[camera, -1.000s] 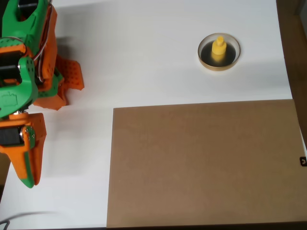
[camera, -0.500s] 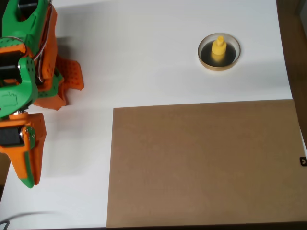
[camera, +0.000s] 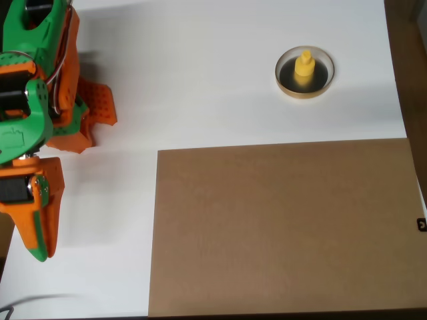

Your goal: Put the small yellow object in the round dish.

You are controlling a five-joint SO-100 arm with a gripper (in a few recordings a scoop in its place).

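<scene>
Small yellow object (camera: pixel 305 67), a tiny bright yellow plastic piece with a round base and a narrower knob on top, sits inside the round dish (camera: pixel 287 85), upper right of the overhead view. It stands upright on the dish's dark black inside, roughly centred, knob up. The dish is small and shallow with a pale tan rim, and rests on the white desk (camera: pixel 200 80).

Large flat brown board (camera: pixel 280 227), cardboard-like and rectangular, covers the lower right of the frame. Its top edge runs below the dish, apart from it, with a strip of white desk between them. A dark brown surface shows along the far right edge beyond the desk.

Green-and-orange plastic robot arm (camera: pixel 33 100) occupies the left edge, top to lower left, well apart from the dish and the yellow piece. An orange perforated part (camera: pixel 97 107) sticks out to the right from it at upper left. An orange-and-green tapered segment (camera: pixel 37 220) points down at lower left. Nothing is held anywhere on the arm. Jaws state: pressed together.
</scene>
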